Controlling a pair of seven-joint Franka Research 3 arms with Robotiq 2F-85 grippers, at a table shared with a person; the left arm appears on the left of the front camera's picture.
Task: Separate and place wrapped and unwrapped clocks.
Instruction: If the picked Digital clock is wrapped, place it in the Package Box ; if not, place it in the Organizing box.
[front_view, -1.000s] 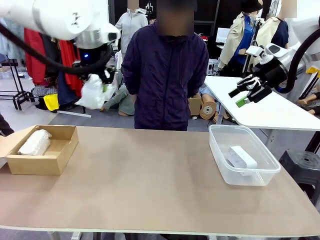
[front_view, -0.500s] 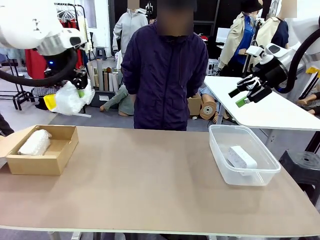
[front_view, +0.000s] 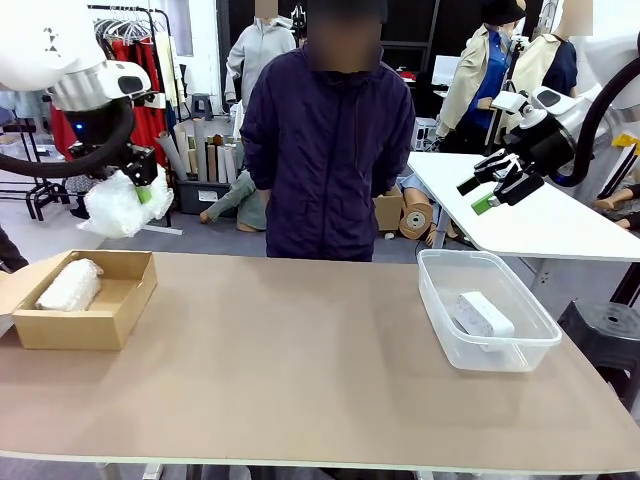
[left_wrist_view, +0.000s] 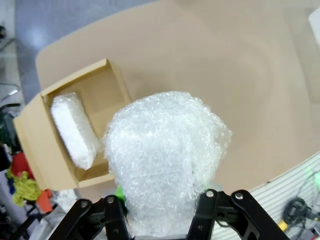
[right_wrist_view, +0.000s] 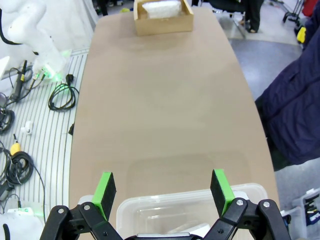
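My left gripper (front_view: 135, 180) is shut on a wrapped clock (front_view: 122, 204), a lump in crinkly bubble wrap held in the air above and behind the cardboard box (front_view: 120, 312). In the left wrist view that wrapped clock (left_wrist_view: 167, 160) bulges between the fingers (left_wrist_view: 205, 220), high over the box (left_wrist_view: 45, 150). A second wrapped clock (front_view: 70, 285) lies inside the box; it also shows in the left wrist view (left_wrist_view: 75, 130). The bare white clock (front_view: 484, 313) rests in the clear tub (front_view: 440, 300). My right gripper (front_view: 492, 188) hangs open, high above the tub, holding nothing.
A person in a dark jacket (front_view: 330, 140) stands at the far edge, hands behind the back. A white table (front_view: 520, 220) is behind the tub. The brown tabletop (front_view: 300, 370) spreads between box and tub. In the right wrist view the tub rim (right_wrist_view: 190, 200) lies below the open fingers.
My left gripper has carried the wrapped clock leftwards and a little lower, now nearly over the box. The right arm, tub and box have stayed put.
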